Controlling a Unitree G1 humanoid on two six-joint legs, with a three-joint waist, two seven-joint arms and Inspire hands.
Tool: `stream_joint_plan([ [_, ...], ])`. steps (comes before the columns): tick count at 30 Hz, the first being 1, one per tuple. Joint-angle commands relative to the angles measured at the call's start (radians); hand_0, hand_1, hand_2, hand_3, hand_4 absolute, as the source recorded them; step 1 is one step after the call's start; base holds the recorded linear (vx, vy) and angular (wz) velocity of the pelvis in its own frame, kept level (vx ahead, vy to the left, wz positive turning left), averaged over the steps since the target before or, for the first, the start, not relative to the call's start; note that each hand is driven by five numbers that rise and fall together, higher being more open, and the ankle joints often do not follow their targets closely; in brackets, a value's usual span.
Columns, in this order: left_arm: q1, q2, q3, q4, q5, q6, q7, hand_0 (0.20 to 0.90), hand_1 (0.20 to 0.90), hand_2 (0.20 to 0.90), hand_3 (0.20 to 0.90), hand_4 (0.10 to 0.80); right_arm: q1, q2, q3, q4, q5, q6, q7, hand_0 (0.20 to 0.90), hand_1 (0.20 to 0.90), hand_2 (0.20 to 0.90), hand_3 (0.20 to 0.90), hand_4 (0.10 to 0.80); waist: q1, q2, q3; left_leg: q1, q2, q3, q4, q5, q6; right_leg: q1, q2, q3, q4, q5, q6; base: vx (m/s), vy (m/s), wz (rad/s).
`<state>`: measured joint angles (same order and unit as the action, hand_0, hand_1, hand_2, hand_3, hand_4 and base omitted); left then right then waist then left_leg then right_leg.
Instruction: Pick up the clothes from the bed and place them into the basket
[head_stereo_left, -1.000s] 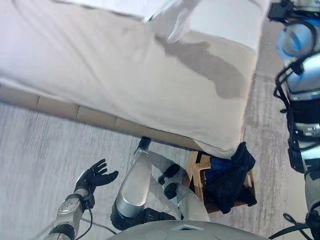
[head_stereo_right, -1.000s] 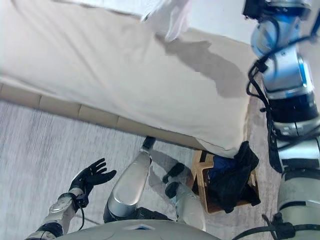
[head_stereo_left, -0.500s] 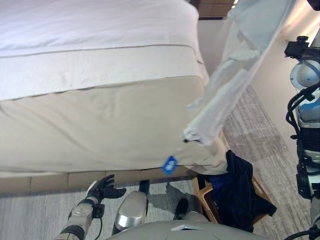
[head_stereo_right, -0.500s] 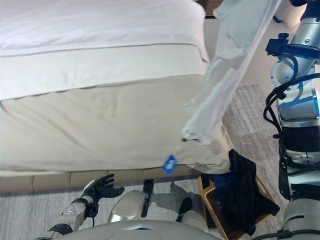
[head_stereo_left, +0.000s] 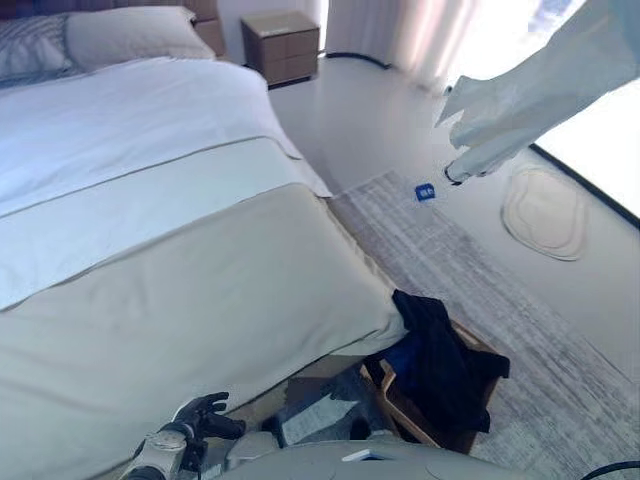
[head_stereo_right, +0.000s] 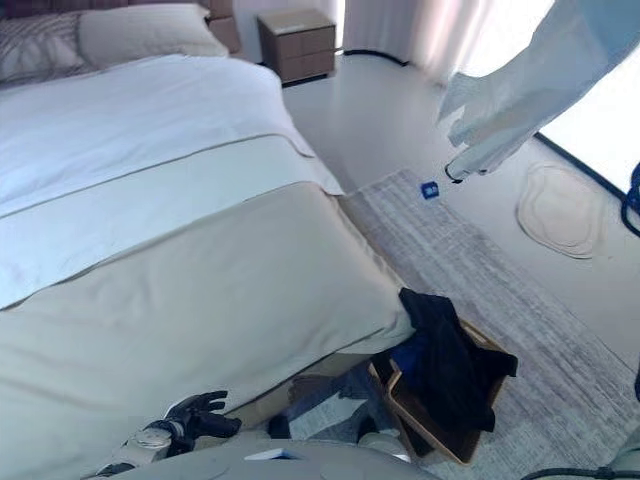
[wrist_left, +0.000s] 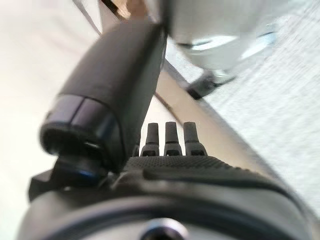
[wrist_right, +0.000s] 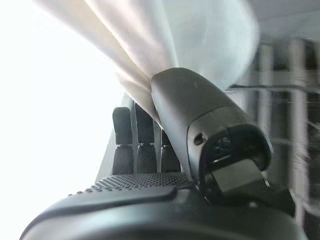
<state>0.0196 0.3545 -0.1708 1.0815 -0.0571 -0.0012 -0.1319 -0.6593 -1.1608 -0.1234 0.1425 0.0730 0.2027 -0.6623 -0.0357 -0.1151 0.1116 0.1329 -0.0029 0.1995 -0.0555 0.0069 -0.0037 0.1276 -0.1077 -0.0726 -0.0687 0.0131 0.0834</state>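
Note:
A white garment (head_stereo_left: 520, 100) with a small blue tag (head_stereo_left: 426, 192) hangs in the air at the upper right, off the bed and above the rug. In the right wrist view my right hand (wrist_right: 150, 195) is shut on this white cloth (wrist_right: 150, 45), which is pinched between thumb and fingers (wrist_right: 140, 145). The hand itself lies beyond the edge of both eye views. The wooden basket (head_stereo_left: 395, 405) stands on the floor at the bed's corner, with dark and blue clothes (head_stereo_left: 440, 360) draped over it. My left hand (head_stereo_left: 200, 415) stays low beside the bed, open and empty.
The bed (head_stereo_left: 180, 270) with a white sheet and a beige cover fills the left. Pillows (head_stereo_left: 120, 35) and a nightstand (head_stereo_left: 285, 45) are at the far end. A grey rug (head_stereo_left: 500, 290) runs alongside, and a round flat object (head_stereo_left: 545, 210) lies on the floor at the right.
The camera has swung upward and now shows more of the bed. The white garment has moved up and right, from over the bed to the air over the rug. The left hand remains low.

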Motion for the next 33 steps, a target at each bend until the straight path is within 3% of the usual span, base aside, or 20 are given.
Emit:
stream_joint_plan([
  [1, -0.038, 0.035, -0.072, 0.024, 0.032, -0.011, -0.039, 0.9, 0.9, 0.9, 0.9, 0.8, 0.019, -0.108, -0.065, 0.06, 0.036, 0.032, 0.12, 0.3, 0.3, 0.3, 0.2, 0.1, -0.003, 0.03, -0.069, -0.002, 0.002, -0.054, 0.038, -0.127, 0.021, -0.062, 0.05, 0.001, 0.04, -0.001, 0.014, -0.013, -0.069, -0.3],
  [9, -0.066, 0.033, -0.106, 0.004, 0.05, -0.012, -0.072, 0.9, 0.9, 0.9, 0.9, 0.8, 0.235, 0.04, -0.141, 0.065, -0.032, 0.011, 0.254, 0.3, 0.3, 0.3, 0.2, 0.1, -0.051, 0.054, -0.039, 0.007, 0.014, -0.017, 0.033, -0.124, 0.02, -0.082, 0.052, 0.034, 0.057, -0.005, 0.009, -0.002, -0.093, -0.23],
  [13, -0.066, 0.031, -0.119, -0.011, 0.059, -0.02, -0.073, 0.9, 0.9, 0.9, 0.9, 0.8, 0.305, 0.156, -0.113, 0.045, -0.066, 0.006, 0.29, 0.3, 0.3, 0.3, 0.2, 0.1, -0.062, 0.074, -0.012, -0.004, 0.022, -0.01, 0.026, -0.115, 0.016, -0.103, 0.05, 0.036, 0.06, -0.004, 0.01, -0.015, -0.108, -0.12],
  [18, -0.133, 0.022, -0.15, -0.038, 0.01, -0.03, -0.035, 0.9, 0.9, 0.9, 0.9, 0.8, 0.292, 0.278, -0.006, 0.085, -0.091, 0.054, 0.311, 0.3, 0.3, 0.3, 0.2, 0.1, -0.079, 0.105, 0.085, -0.111, 0.029, -0.008, 0.092, -0.114, 0.016, -0.218, 0.043, 0.038, 0.127, -0.019, -0.003, -0.17, -0.099, -0.12],
  [19, -0.148, 0.021, -0.151, -0.041, 0.0, -0.035, -0.028, 0.9, 0.9, 0.9, 0.9, 0.8, 0.28, 0.289, 0.01, 0.099, -0.091, 0.064, 0.305, 0.486, 0.486, 0.486, 0.417, 0.317, -0.082, 0.106, 0.105, -0.139, 0.031, -0.01, 0.119, -0.119, 0.017, -0.245, 0.041, 0.036, 0.151, -0.025, -0.006, -0.27, -0.122, -0.11],
  [20, -0.182, 0.018, -0.164, -0.048, -0.019, -0.039, -0.012, 0.9, 0.9, 0.9, 0.9, 0.8, 0.26, 0.31, 0.042, 0.13, -0.08, 0.093, 0.311, 0.9, 0.9, 0.9, 0.9, 0.8, -0.086, 0.112, 0.152, -0.186, 0.035, -0.018, 0.17, -0.13, 0.019, -0.285, 0.039, 0.033, 0.195, -0.04, -0.015, -0.291, -0.116, -0.07],
  [23, -0.255, 0.018, -0.195, -0.086, -0.079, -0.057, 0.039, 0.9, 0.9, 0.9, 0.9, 0.8, 0.203, 0.355, 0.141, 0.275, -0.082, 0.115, 0.315, 0.9, 0.9, 0.9, 0.9, 0.8, -0.091, 0.124, 0.269, -0.349, 0.043, -0.037, 0.354, -0.158, 0.021, -0.428, 0.026, 0.023, 0.34, -0.07, -0.044, -0.304, -0.13, -0.07],
  [25, -0.268, 0.019, -0.197, -0.096, -0.09, -0.062, 0.048, 0.9, 0.9, 0.9, 0.9, 0.8, 0.193, 0.368, 0.169, 0.323, -0.077, 0.103, 0.306, 0.9, 0.9, 0.9, 0.9, 0.8, -0.089, 0.129, 0.291, -0.386, 0.041, -0.042, 0.388, -0.161, 0.022, -0.462, 0.024, 0.018, 0.373, -0.077, -0.052, -0.121, -0.084, -0.01],
  [26, -0.287, 0.02, -0.2, -0.11, -0.114, -0.075, 0.055, 0.9, 0.9, 0.9, 0.9, 0.8, 0.177, 0.392, 0.211, 0.416, -0.089, 0.103, 0.286, 0.9, 0.9, 0.9, 0.9, 0.8, -0.084, 0.147, 0.324, -0.427, 0.039, -0.058, 0.435, -0.19, 0.018, -0.504, 0.025, 0.017, 0.429, -0.115, -0.058, -0.115, -0.12, 0.05],
  [30, -0.313, 0.019, -0.204, -0.165, -0.142, -0.109, 0.04, 0.9, 0.9, 0.9, 0.9, 0.8, 0.134, 0.463, 0.299, 0.69, -0.051, 0.082, 0.219, 0.9, 0.9, 0.9, 0.9, 0.8, -0.059, 0.206, 0.382, -0.508, 0.018, -0.085, 0.456, -0.162, 0.016, -0.577, 0.02, -0.01, 0.481, -0.134, -0.087, -0.093, -0.109, 0.06],
  [32, -0.314, 0.014, -0.207, -0.17, -0.146, -0.115, 0.031, 0.9, 0.9, 0.9, 0.9, 0.8, 0.127, 0.472, 0.305, 0.723, -0.061, 0.099, 0.207, 0.9, 0.9, 0.9, 0.9, 0.8, -0.055, 0.22, 0.39, -0.513, 0.013, -0.09, 0.453, -0.155, 0.014, -0.583, 0.019, -0.012, 0.484, -0.137, -0.091, -0.013, -0.018, 0.02],
  [33, -0.314, 0.004, -0.219, -0.175, -0.152, -0.127, 0.021, 0.9, 0.9, 0.9, 0.9, 0.8, 0.113, 0.489, 0.316, 0.776, -0.03, 0.097, 0.185, 0.9, 0.9, 0.9, 0.9, 0.8, -0.052, 0.245, 0.399, -0.52, 0.005, -0.097, 0.439, -0.139, 0.01, -0.594, 0.019, -0.016, 0.486, -0.139, -0.096, -0.085, 0.034, 0.01],
])
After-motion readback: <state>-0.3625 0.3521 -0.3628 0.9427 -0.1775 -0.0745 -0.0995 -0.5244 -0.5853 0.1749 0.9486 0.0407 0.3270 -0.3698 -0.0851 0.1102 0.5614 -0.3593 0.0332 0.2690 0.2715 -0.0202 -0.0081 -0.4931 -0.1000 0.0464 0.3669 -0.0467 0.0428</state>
